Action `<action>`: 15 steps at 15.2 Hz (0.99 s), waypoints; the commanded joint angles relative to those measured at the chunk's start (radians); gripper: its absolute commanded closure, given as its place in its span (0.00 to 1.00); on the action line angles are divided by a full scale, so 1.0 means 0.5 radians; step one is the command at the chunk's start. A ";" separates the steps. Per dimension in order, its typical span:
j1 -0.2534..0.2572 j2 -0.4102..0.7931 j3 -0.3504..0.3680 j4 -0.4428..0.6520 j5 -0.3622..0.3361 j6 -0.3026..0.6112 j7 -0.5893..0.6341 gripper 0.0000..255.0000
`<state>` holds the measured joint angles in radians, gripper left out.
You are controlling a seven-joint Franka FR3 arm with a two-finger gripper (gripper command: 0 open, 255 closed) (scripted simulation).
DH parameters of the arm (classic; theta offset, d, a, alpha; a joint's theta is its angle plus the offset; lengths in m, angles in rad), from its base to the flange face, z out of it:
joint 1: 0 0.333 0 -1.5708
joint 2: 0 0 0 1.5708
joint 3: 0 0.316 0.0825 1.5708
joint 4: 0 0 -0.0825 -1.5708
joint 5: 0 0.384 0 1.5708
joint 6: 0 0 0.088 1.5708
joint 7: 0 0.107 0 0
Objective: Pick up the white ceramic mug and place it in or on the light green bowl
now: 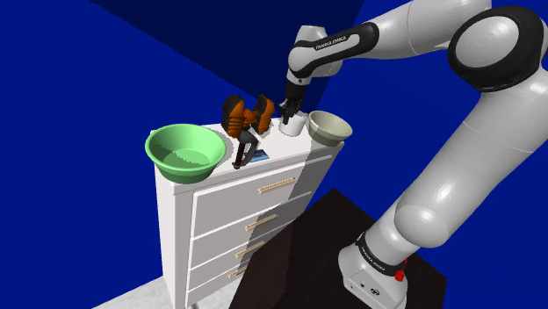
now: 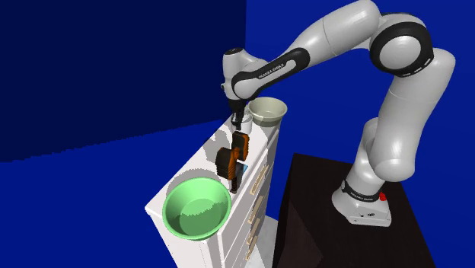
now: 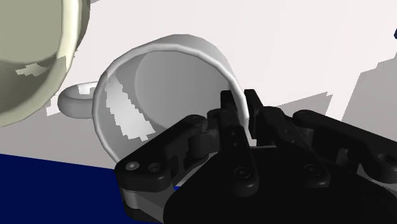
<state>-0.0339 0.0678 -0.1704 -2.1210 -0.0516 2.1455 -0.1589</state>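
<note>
A white mug (image 1: pixel 293 126) stands at the back of the white dresser top (image 1: pixel 279 160), close beside a beige bowl (image 1: pixel 330 127). My gripper (image 1: pixel 288 112) comes down onto the mug from above. In the wrist view the gripper (image 3: pixel 243 105) is shut on the mug (image 3: pixel 159 83), one finger inside the rim and one outside, on the side opposite the handle. I cannot tell whether the mug still touches the dresser top. The light green bowl (image 1: pixel 184 151) sits empty at the dresser's other end, toward the shoulder view's left. From the second exterior view it is the green bowl (image 2: pixel 198 207) nearest the camera.
An orange and black tool (image 1: pixel 245 125) stands upright on the dresser between the mug and the green bowl, also seen as the tool (image 2: pixel 232 161). The beige bowl (image 3: pixel 32 57) nearly touches the mug. The dark stand (image 1: pixel 334 246) sits beside the dresser. Blue walls lie behind.
</note>
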 commanded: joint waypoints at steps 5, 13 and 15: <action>0.003 -0.067 0.002 0.088 -0.008 -0.155 0.002 1.00; 0.006 -0.138 0.004 0.225 -0.016 -0.362 0.000 1.00; 0.007 -0.152 0.005 0.263 -0.017 -0.414 -0.001 1.00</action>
<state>-0.0298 -0.0030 -0.1675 -1.9990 -0.0594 1.9535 -0.1576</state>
